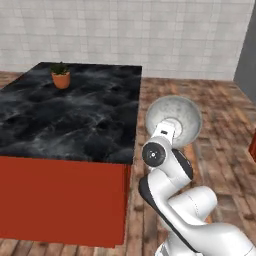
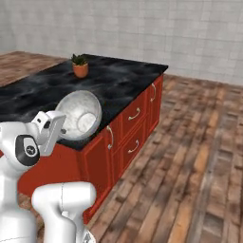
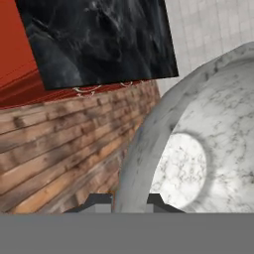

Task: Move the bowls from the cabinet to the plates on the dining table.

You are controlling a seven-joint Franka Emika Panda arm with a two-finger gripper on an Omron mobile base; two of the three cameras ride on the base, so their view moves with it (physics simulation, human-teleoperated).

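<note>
The pale grey speckled bowl (image 1: 174, 116) hangs in the air beside the kitchen island's right end, tipped on its side with its hollow facing the cameras. My gripper (image 3: 130, 199) is shut on its rim, one fingertip on each side of the wall. From the right base camera the bowl (image 2: 79, 114) hovers in front of the island's near corner, with the gripper (image 2: 63, 127) at its lower edge. The black marble-topped kitchen island (image 1: 75, 120) stretches to the left. The brown bowl, the plates and the cabinet are out of view.
A small potted plant (image 1: 61, 78) stands at the far end of the island top (image 2: 118, 80). Red drawers with silver handles (image 2: 135, 128) line the island's side. Wooden floor (image 2: 190, 156) lies open to the right, with a white tiled wall behind.
</note>
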